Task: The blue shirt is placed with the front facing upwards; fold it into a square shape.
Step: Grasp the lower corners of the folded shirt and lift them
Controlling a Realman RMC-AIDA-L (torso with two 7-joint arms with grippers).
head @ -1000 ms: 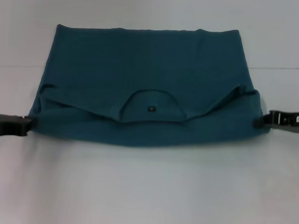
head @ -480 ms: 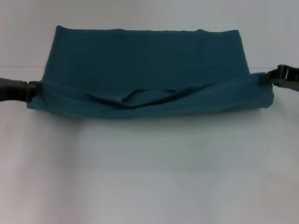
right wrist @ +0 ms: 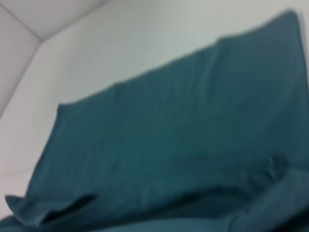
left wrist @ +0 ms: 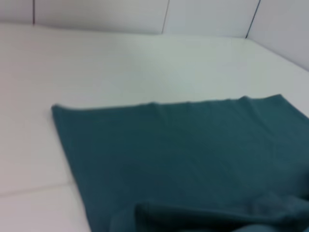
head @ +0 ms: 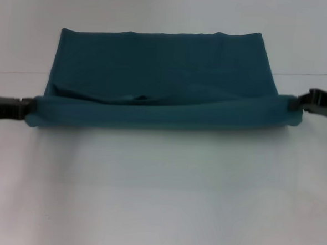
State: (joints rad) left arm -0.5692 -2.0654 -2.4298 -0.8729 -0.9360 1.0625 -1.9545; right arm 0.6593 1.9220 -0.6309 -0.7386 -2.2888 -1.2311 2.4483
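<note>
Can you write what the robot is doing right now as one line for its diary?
step: straightening near edge | blue shirt: near edge lifted | left gripper: holds left end | right gripper: holds right end

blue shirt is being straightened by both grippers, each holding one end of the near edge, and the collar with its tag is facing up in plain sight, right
Not quite. The head view shows the left gripper and right gripper each at one end of the blue shirt's near edge, but no collar or tag shows. That edge is lifted into a rolled band across the shirt, and only plain blue fabric is visible.

Bright, even light; wrist views v. blurry
</note>
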